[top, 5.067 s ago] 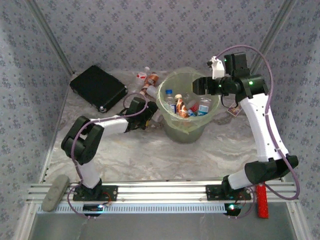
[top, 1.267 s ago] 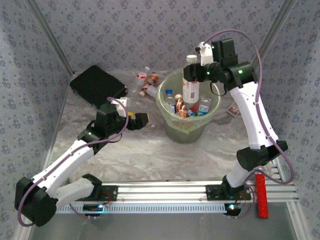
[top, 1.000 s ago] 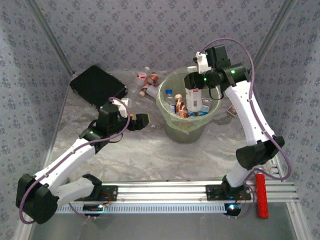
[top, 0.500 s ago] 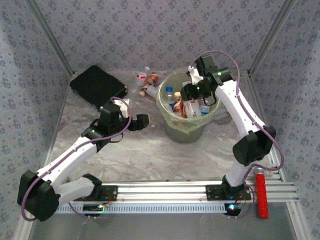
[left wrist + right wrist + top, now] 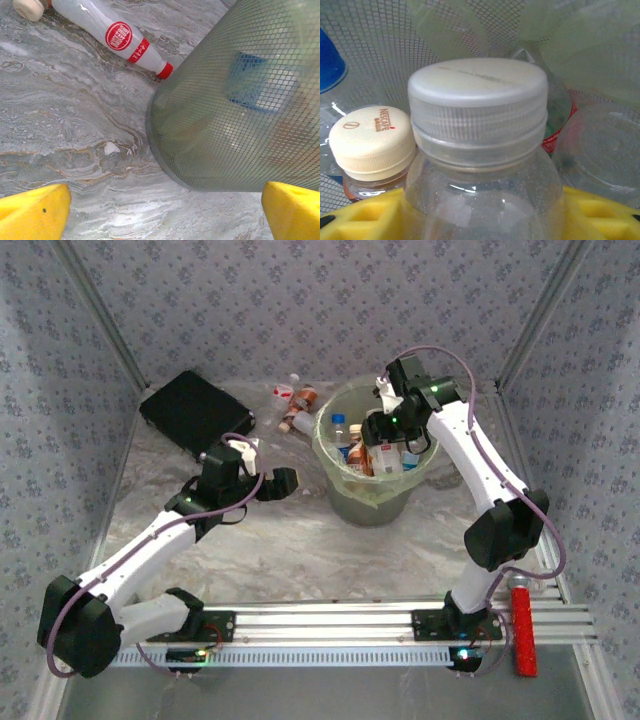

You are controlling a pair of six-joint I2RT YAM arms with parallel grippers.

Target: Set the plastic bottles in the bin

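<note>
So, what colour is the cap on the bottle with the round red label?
The cap is red; the left wrist view shows it best.

One bin (image 5: pixel 372 502), one black case (image 5: pixel 195 415), at least three bottles (image 5: pixel 297 422) outside.

Marbled table (image 5: pixel 300 550) with bin (image 5: pixel 375 502), black case (image 5: pixel 195 415), loose bottles (image 5: pixel 297 408)

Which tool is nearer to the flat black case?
Left. The left tool hovers over the table just right of the black case; the right tool is farther right, down in the bin, letting go of a clear bottle.
</note>
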